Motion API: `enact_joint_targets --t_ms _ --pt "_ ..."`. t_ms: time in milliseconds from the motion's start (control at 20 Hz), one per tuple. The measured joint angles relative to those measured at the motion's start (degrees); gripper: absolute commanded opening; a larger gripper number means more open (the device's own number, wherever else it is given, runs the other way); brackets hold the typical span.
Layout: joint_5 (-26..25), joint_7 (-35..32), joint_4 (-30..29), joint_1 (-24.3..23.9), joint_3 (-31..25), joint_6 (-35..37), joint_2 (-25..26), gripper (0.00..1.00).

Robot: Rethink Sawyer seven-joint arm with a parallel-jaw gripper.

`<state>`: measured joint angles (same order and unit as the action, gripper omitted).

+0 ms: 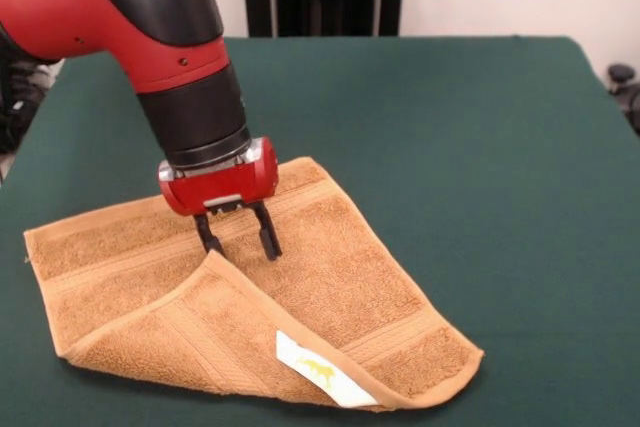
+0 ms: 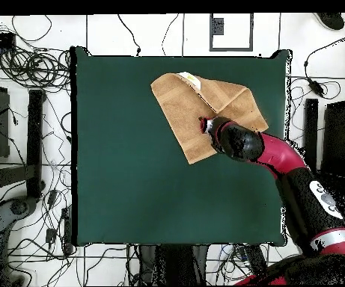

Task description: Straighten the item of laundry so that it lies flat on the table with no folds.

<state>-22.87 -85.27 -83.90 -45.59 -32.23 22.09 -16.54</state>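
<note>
1. Gripper [image 1: 238, 239] spread, nothing held, tips down just above or touching towel [image 1: 340, 277]; contact unclear.
2. Folded-over corner flap peaks right below tips, white tag [image 1: 318, 372] further toward camera.
3. Step, as judged: reaching for flap; next, pinch its tip and drag outward over table [image 1: 480, 147].
4. Arm tilted down from upper left in front view, wrist near vertical.
</note>
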Motion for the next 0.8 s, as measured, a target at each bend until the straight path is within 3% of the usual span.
enact_joint_targets --t_ms 800 --pt "0.1 0.0 0.6 5.4 6.3 -3.0 -2.6 1.00"
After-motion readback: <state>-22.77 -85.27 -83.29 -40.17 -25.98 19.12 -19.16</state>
